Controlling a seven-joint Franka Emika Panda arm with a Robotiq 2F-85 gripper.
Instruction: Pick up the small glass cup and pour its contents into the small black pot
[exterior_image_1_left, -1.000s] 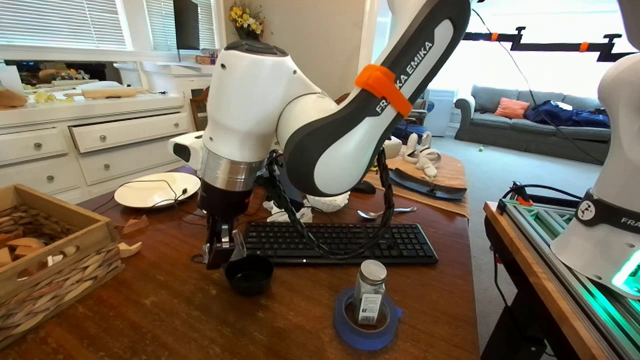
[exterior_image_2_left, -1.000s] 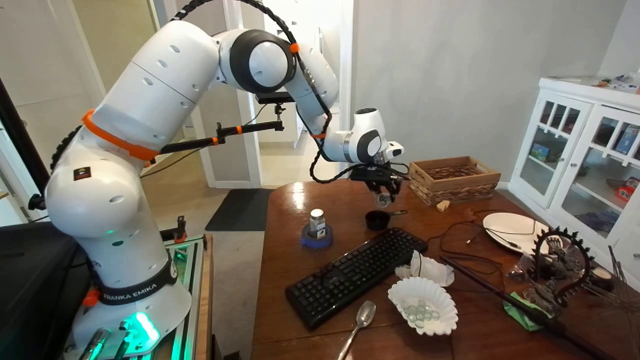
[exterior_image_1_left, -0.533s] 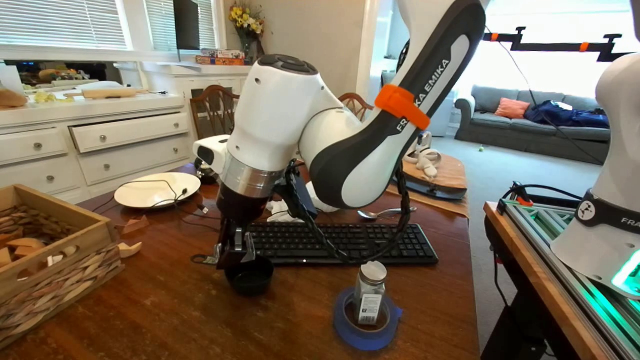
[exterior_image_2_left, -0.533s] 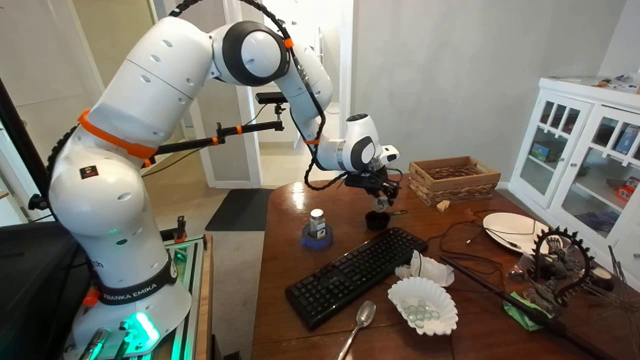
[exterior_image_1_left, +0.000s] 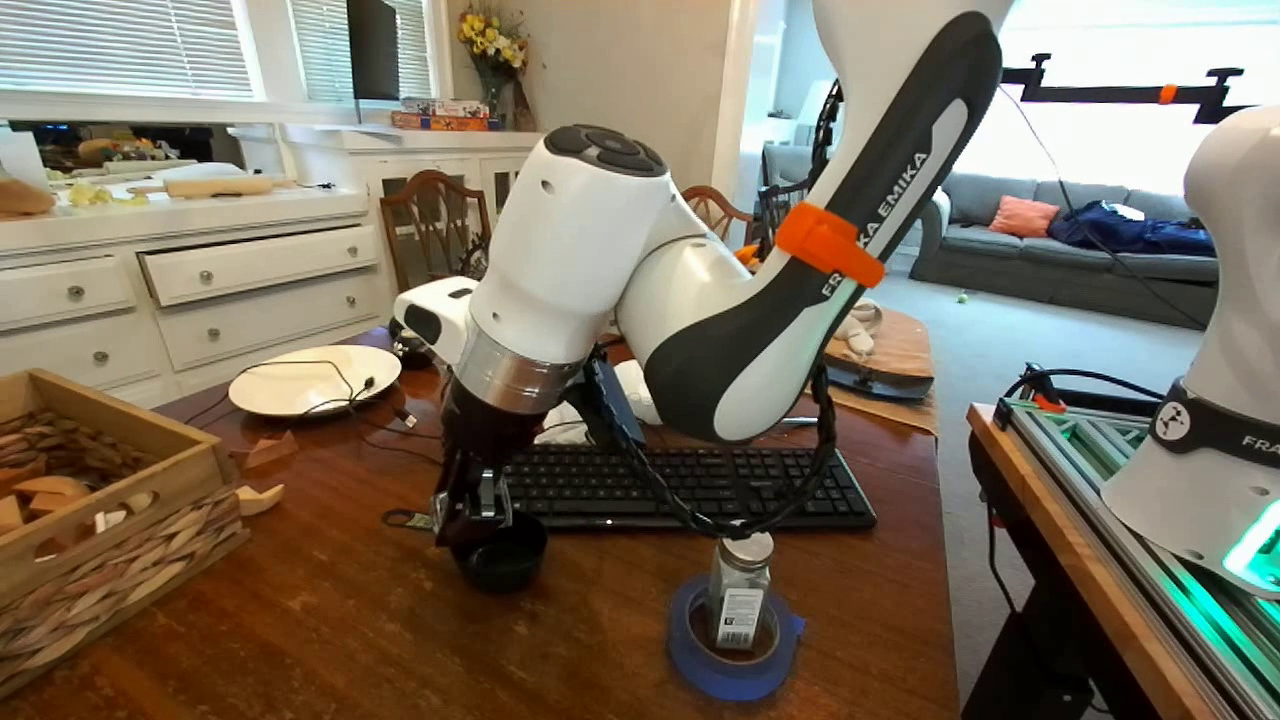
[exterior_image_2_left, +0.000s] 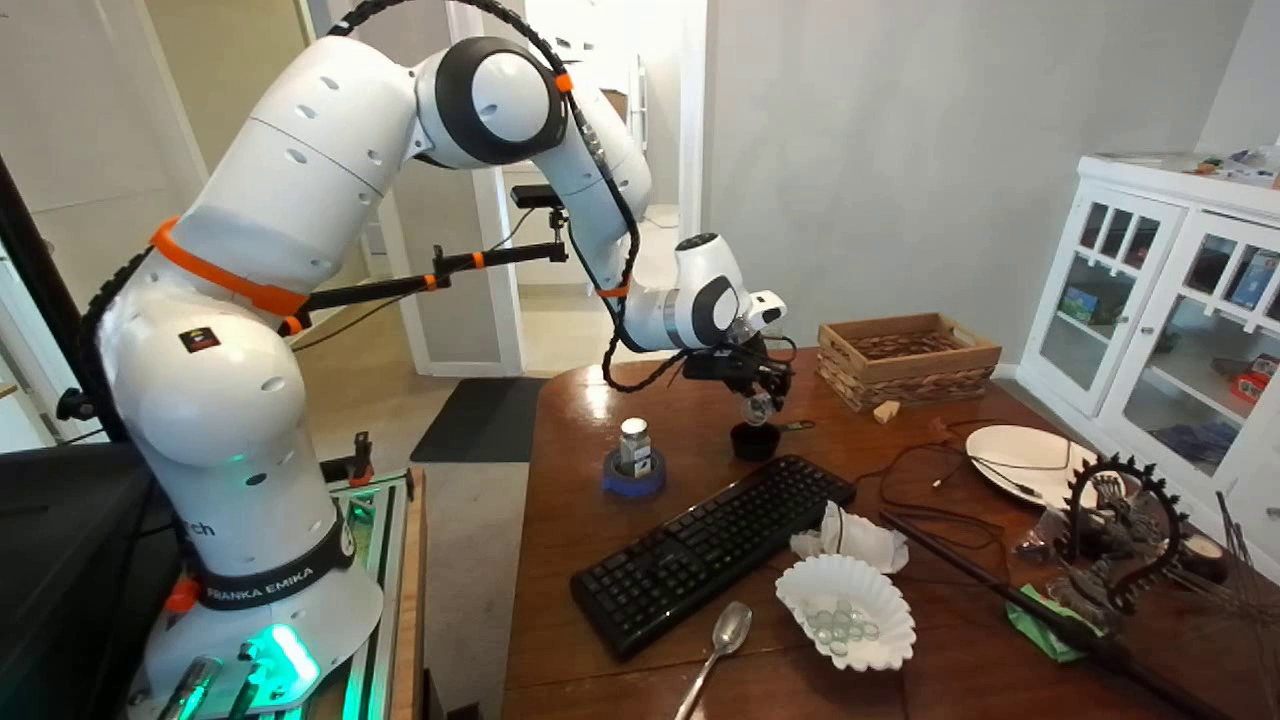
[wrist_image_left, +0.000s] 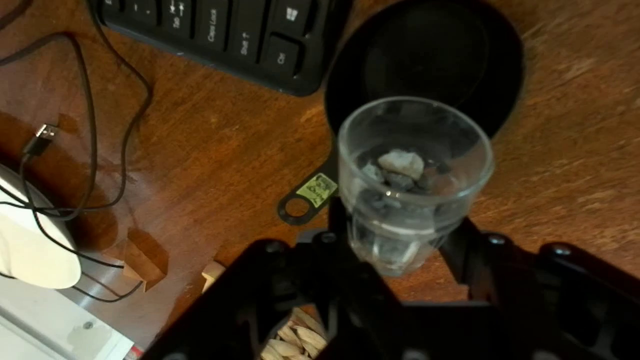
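Through the wrist view I am looking down at the small clear glass cup, and the black end effector is gripping it between its 2 fingers. Only here am I making out the contents: grey and whitish stone-like lumps are lying inside the glass. The cup's rim is overlapping the small round black pot, whose thin flat handle is bearing a yellow-green label too blurred for my reading.

In an exterior view where the white scalloped bowl is showing whole, with clear glass beads lying in it, I am getting the cup side-on, just over the pot; I am not managing to tell whether the 2 are touching. The silver metal spoon is lying in plain sight there.

In an exterior view that is taking in the grey fabric sofa, the end effector is hiding most of the cup, and the white and black arm is blocking most of the spoon. Here I am seeing brown wood-like pieces sitting in the wood-framed woven box.

In both exterior views the black keyboard is lying near the pot on the brown wooden worktop; the wrist view is giving me only its corner.
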